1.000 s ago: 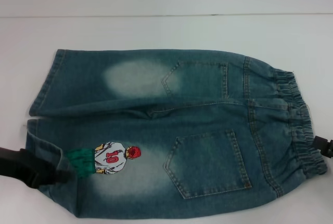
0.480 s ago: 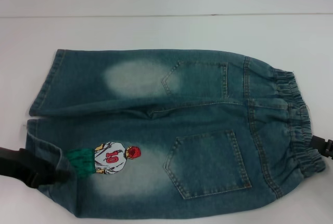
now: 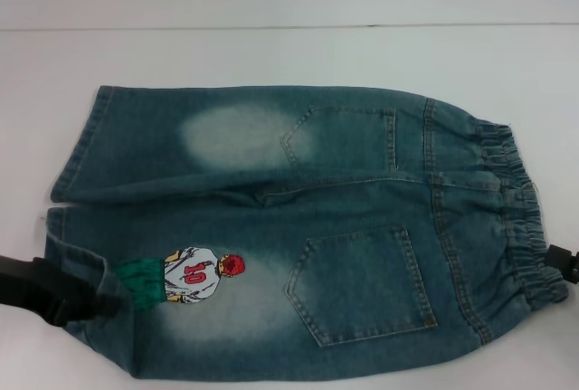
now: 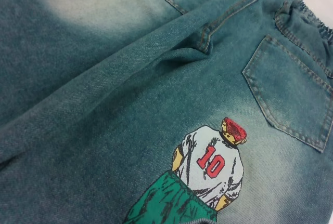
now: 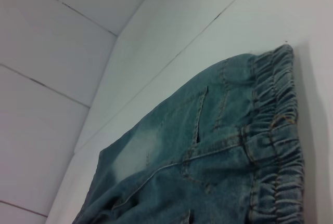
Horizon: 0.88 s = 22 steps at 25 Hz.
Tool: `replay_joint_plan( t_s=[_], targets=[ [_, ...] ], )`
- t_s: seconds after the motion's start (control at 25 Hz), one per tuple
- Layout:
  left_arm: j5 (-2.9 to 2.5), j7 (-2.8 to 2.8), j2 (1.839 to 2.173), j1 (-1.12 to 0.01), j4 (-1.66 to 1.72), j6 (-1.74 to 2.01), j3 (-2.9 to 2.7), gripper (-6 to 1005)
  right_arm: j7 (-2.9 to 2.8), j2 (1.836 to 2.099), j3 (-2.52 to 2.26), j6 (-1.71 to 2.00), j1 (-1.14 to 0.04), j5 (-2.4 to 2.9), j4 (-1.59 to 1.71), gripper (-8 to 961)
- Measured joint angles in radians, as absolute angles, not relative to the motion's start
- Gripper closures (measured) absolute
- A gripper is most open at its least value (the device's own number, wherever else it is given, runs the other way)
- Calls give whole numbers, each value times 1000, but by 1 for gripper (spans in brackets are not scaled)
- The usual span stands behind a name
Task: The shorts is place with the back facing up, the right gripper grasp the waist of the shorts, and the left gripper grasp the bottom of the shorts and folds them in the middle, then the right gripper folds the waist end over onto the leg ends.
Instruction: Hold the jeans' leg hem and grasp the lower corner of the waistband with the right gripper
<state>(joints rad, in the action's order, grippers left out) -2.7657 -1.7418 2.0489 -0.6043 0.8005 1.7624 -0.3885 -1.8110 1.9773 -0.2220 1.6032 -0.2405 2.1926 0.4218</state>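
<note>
The left tool (image 3: 63, 298) sits at the near leg hem (image 3: 68, 268), at the bottom of the shorts (image 3: 271, 236). Its black body overlaps the denim there, but I cannot tell whether its fingers are spread or pinching cloth. If it holds only the top layer, the under layer would likely stay down when lifted and the middle fold would come out skewed. The far leg hem (image 3: 81, 141) lies free with nothing on it, so it may trail or flop.

The shorts lie flat on the white counter (image 3: 289, 55), back up, legs to the left and waist to the right. A ridge of bunched fabric (image 4: 156, 63) runs between the legs. It could be pressed into the fold as a lump. The footballer print (image 3: 194, 277) sits just beside the left tool.

The right tool (image 3: 565, 259) shows only as a dark tip at the elastic waist (image 3: 516, 218). Its grip cannot be told either. The gathered elastic is thick and springy, so a shallow hold there could slip.
</note>
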Motion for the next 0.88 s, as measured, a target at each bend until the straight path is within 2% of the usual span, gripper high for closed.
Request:
replay_joint_plan(
  t_s=[0.88],
  targets=[
    [-2765, -1738, 2048, -602, 799, 1762, -387, 944, -1816, 1979, -219, 1583, -244, 2192, 422, 37]
  ],
)
